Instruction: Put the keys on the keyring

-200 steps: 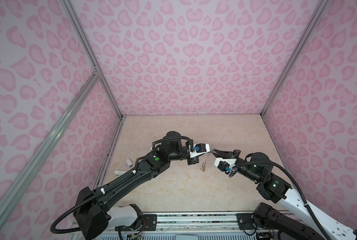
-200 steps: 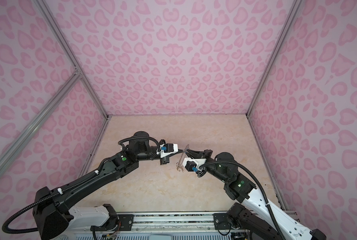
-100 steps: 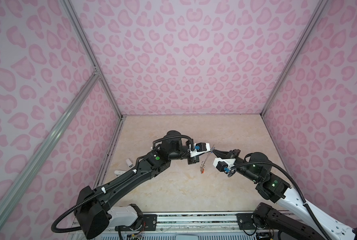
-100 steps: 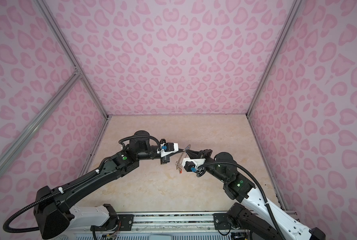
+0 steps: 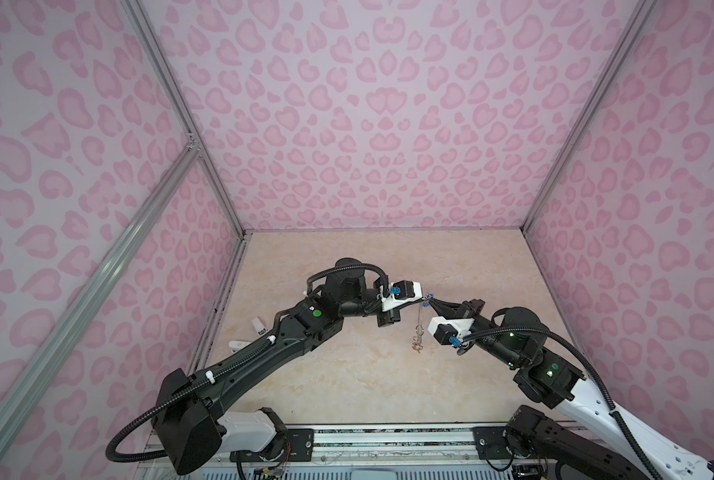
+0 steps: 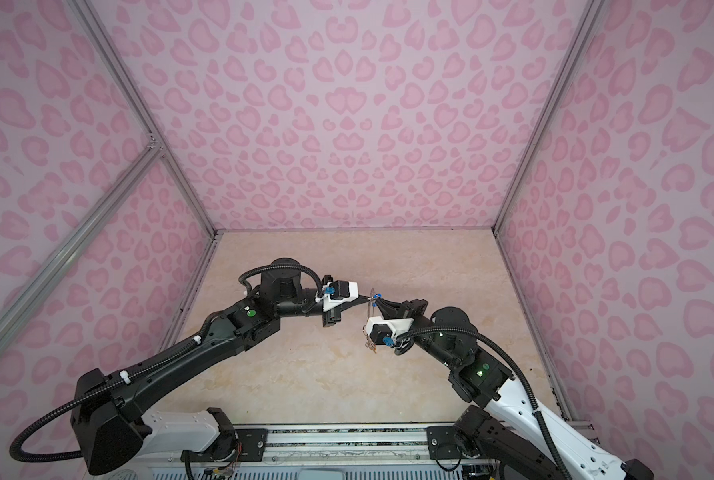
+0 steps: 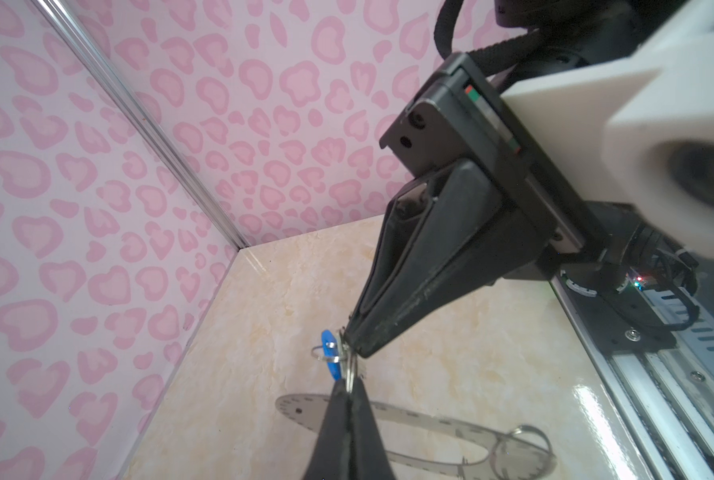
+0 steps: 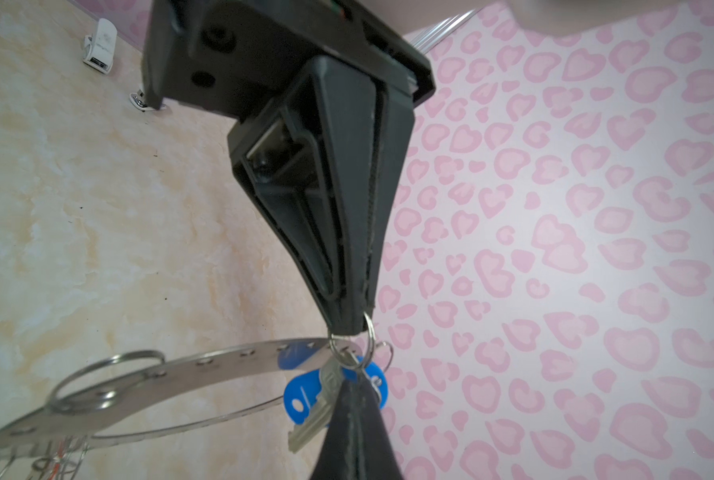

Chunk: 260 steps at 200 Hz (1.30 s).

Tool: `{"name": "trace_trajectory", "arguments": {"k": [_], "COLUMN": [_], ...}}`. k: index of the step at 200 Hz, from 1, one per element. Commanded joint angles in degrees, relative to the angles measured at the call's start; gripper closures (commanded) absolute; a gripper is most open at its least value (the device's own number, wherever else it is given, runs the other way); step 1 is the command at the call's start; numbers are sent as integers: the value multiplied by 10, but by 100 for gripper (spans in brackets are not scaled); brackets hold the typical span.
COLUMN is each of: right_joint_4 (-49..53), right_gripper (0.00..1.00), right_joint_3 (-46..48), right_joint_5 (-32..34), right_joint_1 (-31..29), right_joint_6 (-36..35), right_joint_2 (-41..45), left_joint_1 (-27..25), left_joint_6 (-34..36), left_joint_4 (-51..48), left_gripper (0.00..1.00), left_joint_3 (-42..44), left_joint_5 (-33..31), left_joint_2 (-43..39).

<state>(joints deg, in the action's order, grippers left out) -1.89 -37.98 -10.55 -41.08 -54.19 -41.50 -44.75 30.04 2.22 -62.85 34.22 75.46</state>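
Both grippers meet tip to tip above the middle of the floor. My left gripper (image 5: 425,298) (image 7: 349,384) is shut on the rim of the keyring (image 5: 420,322) (image 7: 392,415) (image 8: 160,374), a flat grey loop that hangs down from it. My right gripper (image 5: 432,302) (image 8: 355,384) is shut on the keys with the blue tag (image 8: 301,395) (image 7: 331,353); their silver key (image 8: 317,411) and small split ring sit right at the keyring's rim. The keys with the orange-red tag (image 5: 416,348) dangle from the keyring's low end.
Two small white objects (image 5: 259,325) (image 5: 238,345) lie on the beige floor by the left wall. Pink patterned walls close in three sides. The metal rail (image 5: 388,440) runs along the front.
The right gripper's jaws have closed a little on the blue-tagged keys. Both arms have barely shifted, but the hanging keyring's low end has swung to the right.
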Motion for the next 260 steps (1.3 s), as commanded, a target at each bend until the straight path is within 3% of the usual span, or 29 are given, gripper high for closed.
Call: {"name": "trace_trajectory", "arguments": {"k": [1,39,122,260], "right_joint_4": [-22,-14,46,135], "right_gripper": [81,71,68,75], "right_joint_3": [4,1,-35,-86], "right_joint_5": [-2,-52,-110,-134], "right_joint_1": [9,42,46,46], "right_joint_6": [31,68,61,51], "right_joint_2": [13,33,-4,-52], "left_joint_1": [0,1,1,1], "left_joint_6": [-7,-14,-17,20], "left_joint_4": [13,12,9,-36], "left_gripper": [97,97,97,97], "left_joint_3": [-9,-8,-3,-9], "left_joint_5": [13,19,29,57], "left_joint_2": [3,1,-7,-15]}}
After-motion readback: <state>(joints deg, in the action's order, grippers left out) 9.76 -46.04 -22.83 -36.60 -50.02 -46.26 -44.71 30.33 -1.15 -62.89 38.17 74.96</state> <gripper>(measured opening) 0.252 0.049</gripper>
